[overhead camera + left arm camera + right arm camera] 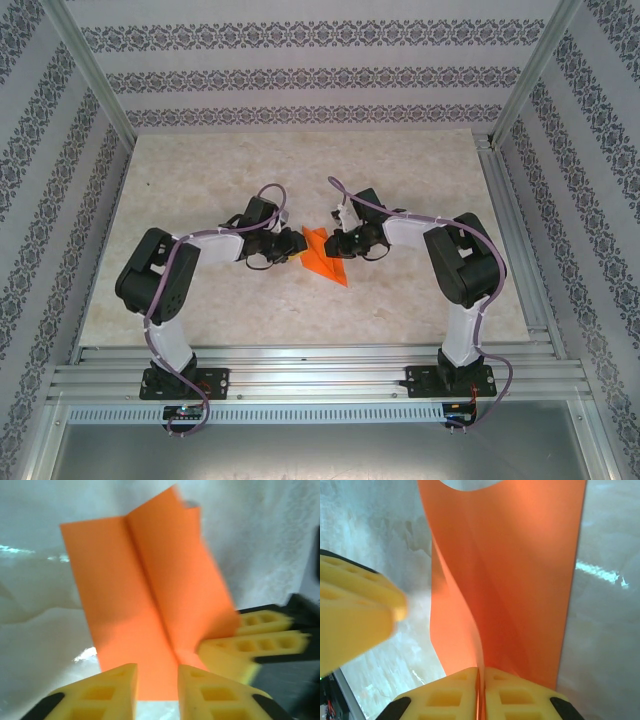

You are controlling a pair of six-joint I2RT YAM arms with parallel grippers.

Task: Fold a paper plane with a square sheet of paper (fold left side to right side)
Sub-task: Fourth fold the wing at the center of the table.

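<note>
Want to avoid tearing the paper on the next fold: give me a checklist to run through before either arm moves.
1. Right gripper shut on the paper: ok, the edge sits pinched between its pads.
2. Left gripper off the paper: ok, jaws stand apart; whether a pad touches it, cannot tell.
3. Crease formed: ok, one straight line runs down the middle.
4. Paper flat on the table: not ok, it bows up toward the right gripper.
5. Room between the grippers: not ok, they sit close together at the same end of the paper.
</note>
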